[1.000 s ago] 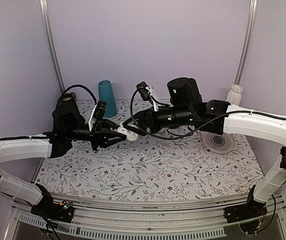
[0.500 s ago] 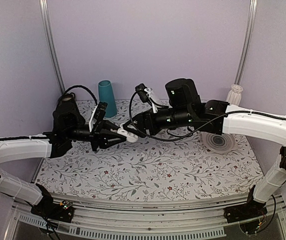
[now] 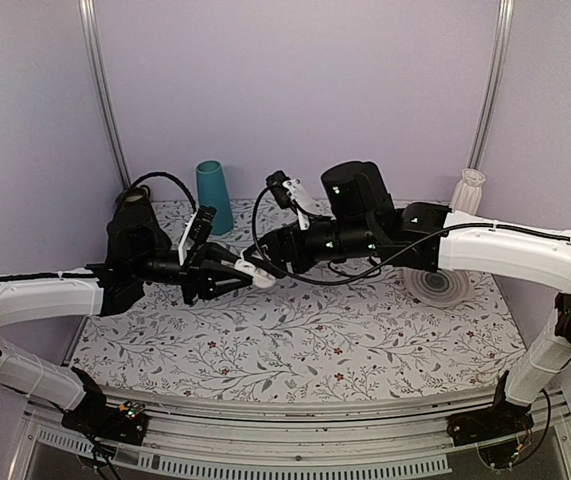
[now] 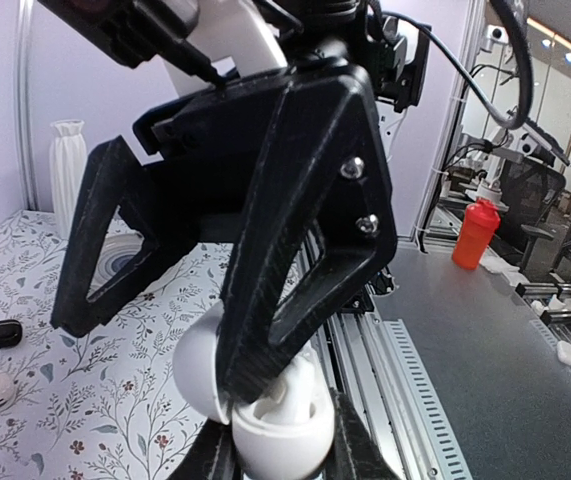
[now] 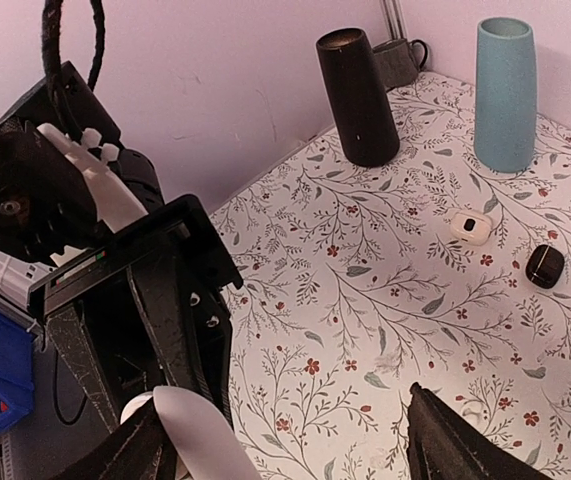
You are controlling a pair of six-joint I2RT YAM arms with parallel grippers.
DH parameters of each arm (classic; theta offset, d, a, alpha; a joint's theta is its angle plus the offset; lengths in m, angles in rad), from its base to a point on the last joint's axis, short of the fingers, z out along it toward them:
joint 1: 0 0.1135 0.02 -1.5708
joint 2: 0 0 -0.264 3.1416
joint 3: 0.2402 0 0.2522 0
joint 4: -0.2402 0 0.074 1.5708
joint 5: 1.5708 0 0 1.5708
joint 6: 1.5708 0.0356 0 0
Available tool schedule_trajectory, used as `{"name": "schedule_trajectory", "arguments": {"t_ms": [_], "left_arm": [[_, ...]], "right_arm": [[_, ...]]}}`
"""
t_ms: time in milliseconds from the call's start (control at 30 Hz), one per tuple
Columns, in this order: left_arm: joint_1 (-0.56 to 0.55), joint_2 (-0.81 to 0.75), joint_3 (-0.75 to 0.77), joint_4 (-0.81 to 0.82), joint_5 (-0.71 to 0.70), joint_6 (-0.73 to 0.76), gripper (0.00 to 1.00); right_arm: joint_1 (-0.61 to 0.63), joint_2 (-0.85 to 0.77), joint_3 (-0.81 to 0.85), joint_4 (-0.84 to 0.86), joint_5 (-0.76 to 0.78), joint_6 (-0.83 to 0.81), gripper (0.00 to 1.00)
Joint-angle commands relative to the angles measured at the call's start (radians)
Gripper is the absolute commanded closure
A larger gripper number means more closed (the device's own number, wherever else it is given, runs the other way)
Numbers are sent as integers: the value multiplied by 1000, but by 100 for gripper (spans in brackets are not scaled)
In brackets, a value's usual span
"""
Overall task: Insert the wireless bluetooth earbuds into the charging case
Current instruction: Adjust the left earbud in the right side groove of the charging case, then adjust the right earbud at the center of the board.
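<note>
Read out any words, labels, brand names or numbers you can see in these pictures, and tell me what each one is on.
No text can be read in any view.
Label strip on the left gripper: printed marks, too small and blurred to read.
Red bottle beyond the table: no legible label.

The top view looks down from high behind the arms, over the whole bench [image 3: 295, 340]. The left wrist view sits right against the case [image 4: 270, 430], facing rightward past it. The right wrist view, equally close, faces leftward past it. All three views share the case.
</note>
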Motion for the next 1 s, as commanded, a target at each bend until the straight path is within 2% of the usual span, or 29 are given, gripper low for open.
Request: {"name": "schedule_trajectory", "arguments": {"t_ms": [0, 267, 700, 967], "left_arm": [[-11, -9, 19, 71, -6, 7, 100], [-11, 20, 1, 66, -12, 0, 100], [-11, 28, -3, 69, -29, 1, 100], [12, 2, -10, 54, -82, -1, 100]], "right_arm": [[2, -3, 14, -54, -14, -4, 21], [-18, -44, 32, 30, -91, -12, 20], [-58, -63, 47, 52, -106, -16, 20], [-149, -144, -63, 45, -63, 21, 20]]}}
